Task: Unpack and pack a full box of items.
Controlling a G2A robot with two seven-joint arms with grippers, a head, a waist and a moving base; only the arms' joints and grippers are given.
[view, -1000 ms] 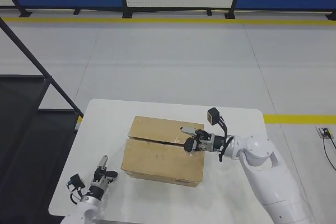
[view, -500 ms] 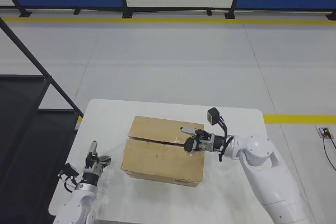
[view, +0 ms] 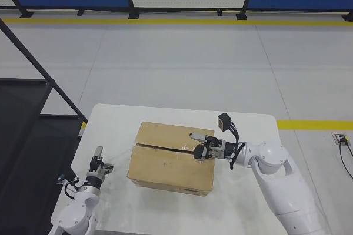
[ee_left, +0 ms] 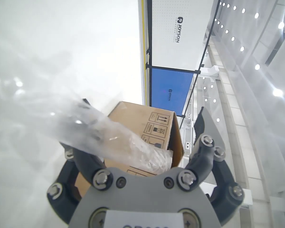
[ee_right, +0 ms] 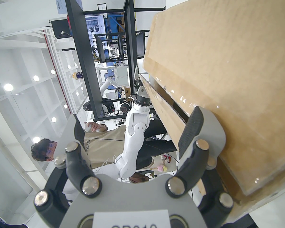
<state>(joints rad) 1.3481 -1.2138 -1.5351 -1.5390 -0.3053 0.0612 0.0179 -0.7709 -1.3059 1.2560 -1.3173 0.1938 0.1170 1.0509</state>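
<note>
A closed cardboard box (view: 173,158) stands in the middle of the white table (view: 247,126), its two top flaps meeting at a seam. My right gripper (view: 197,144) is open at the right end of that seam. In the right wrist view one of its fingers (ee_right: 194,129) lies against the edge of a flap on the box (ee_right: 228,60); the other finger is in free air. My left gripper (view: 98,161) is open and hovers left of the box, apart from it. A crumpled strip of clear film (ee_left: 114,134) clings to one left finger, with the box (ee_left: 142,124) beyond.
A black metal frame (view: 29,64) stands off the table's left side. Bare table top lies to the right of the box (view: 253,135) and along its far edge. The left arm is close to the table's front left corner.
The left gripper has moved left and farther from me, away from the box's front left corner. The right gripper and the box have stayed put.
</note>
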